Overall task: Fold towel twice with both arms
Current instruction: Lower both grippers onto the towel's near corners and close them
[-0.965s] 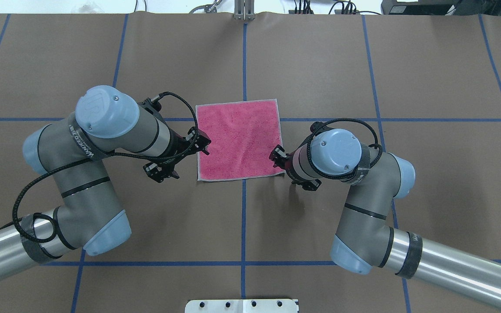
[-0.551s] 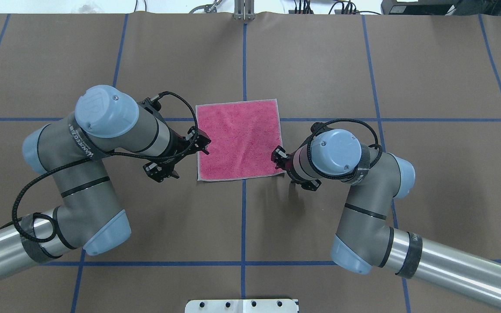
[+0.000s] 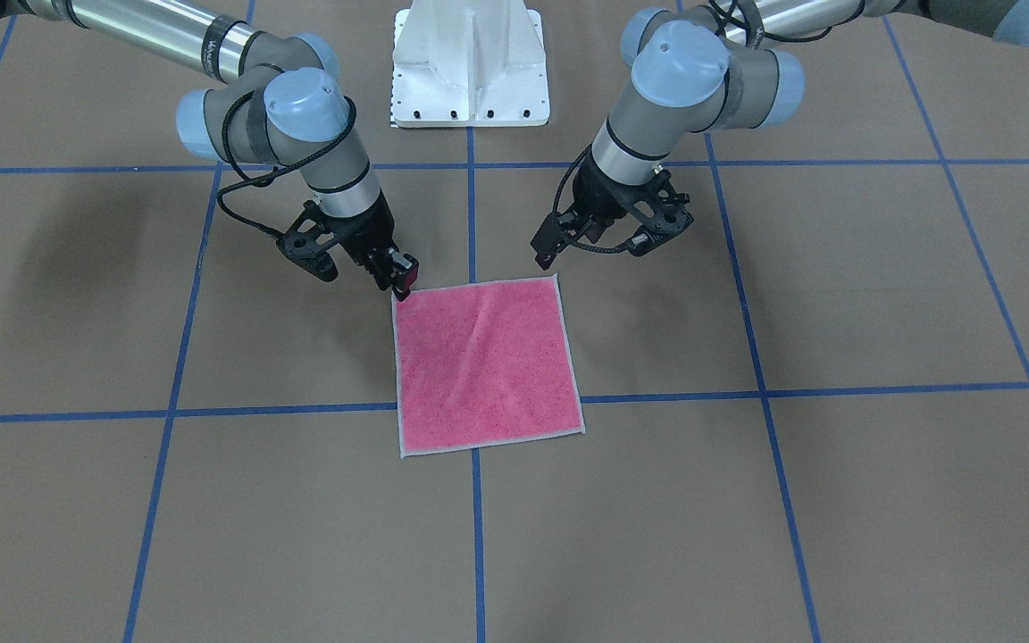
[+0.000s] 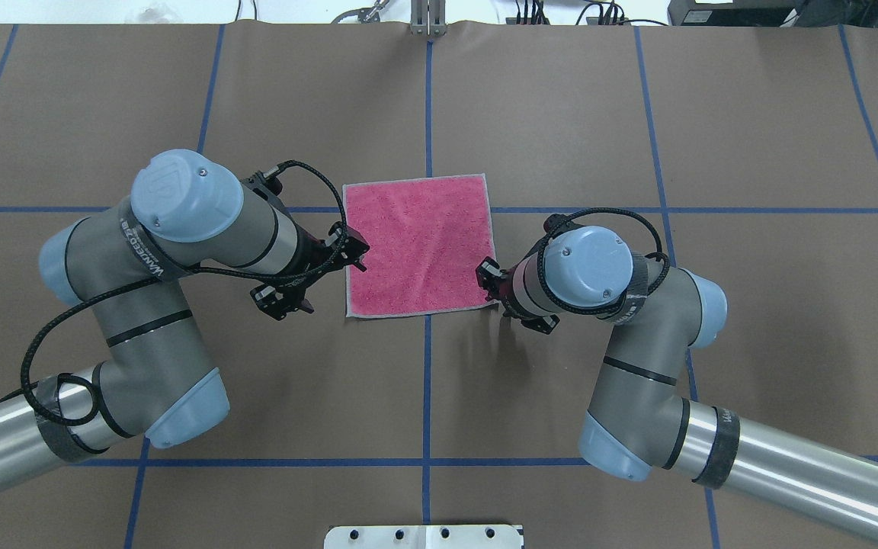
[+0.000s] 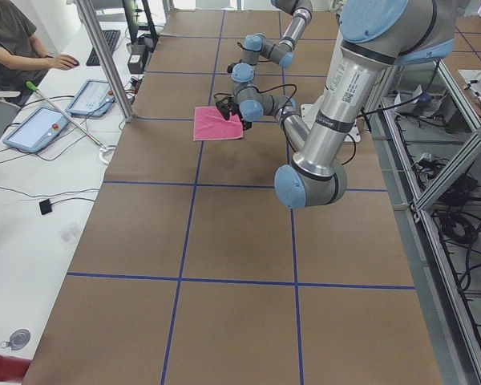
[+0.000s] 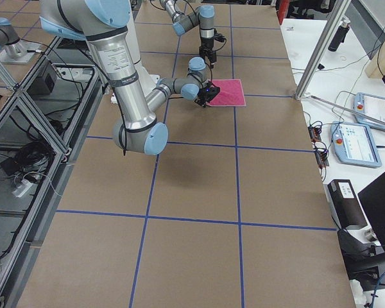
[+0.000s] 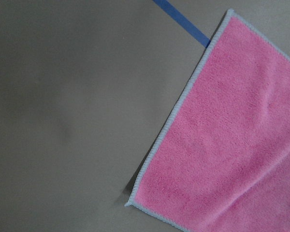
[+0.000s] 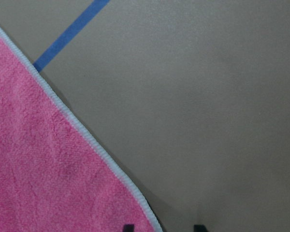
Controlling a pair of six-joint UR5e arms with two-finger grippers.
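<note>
The towel [image 4: 418, 248] lies flat on the brown table, pink face up, with its light grey edging showing all round; it also shows in the front view [image 3: 486, 362]. My left gripper [image 4: 317, 277] is open beside the towel's near left corner, with its jaws spread wide [image 3: 599, 248]. The left wrist view shows that corner [image 7: 130, 205] and no fingers. My right gripper [image 4: 514, 299] is open at the near right corner [image 3: 359, 271]. In the right wrist view its dark fingertips [image 8: 198, 227] stand either side of the towel's edge [image 8: 87, 140].
The white bolted pedestal [image 3: 468, 62] stands at the robot's side of the table. Blue tape lines [image 4: 427, 381] grid the brown surface. An operator's bench with tablets [image 5: 40, 128] and a metal post [image 5: 104, 56] runs along the far edge.
The right gripper has shifted slightly at the towel's near right corner. The left arm and the towel have not moved.
</note>
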